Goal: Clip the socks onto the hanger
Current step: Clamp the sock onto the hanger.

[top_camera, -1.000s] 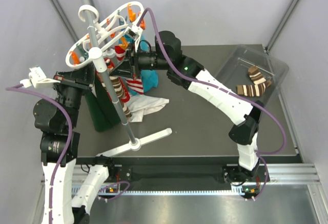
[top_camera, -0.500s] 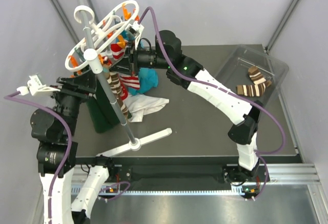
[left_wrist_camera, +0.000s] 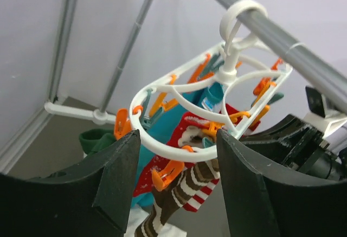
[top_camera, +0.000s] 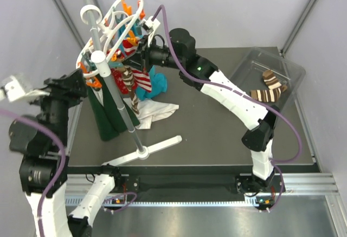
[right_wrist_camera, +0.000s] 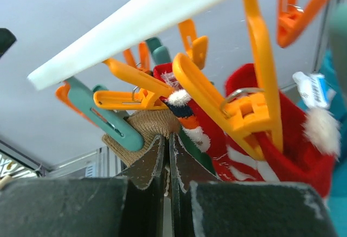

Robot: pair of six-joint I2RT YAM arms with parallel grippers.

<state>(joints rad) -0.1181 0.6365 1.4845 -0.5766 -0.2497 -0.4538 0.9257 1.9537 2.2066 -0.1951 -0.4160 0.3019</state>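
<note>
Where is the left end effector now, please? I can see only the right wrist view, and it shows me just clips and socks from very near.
Observer: The left end effector is open and holds nothing; it points at the rim of the hanger.
Operator: Are any socks not yet clipped?
Observer: Yes, brown-and-cream socks lie in the clear bin on the right-hand side of the table.
Operator: What carries the hanger?
Observer: Its hook is looped over the grey pole.
</note>
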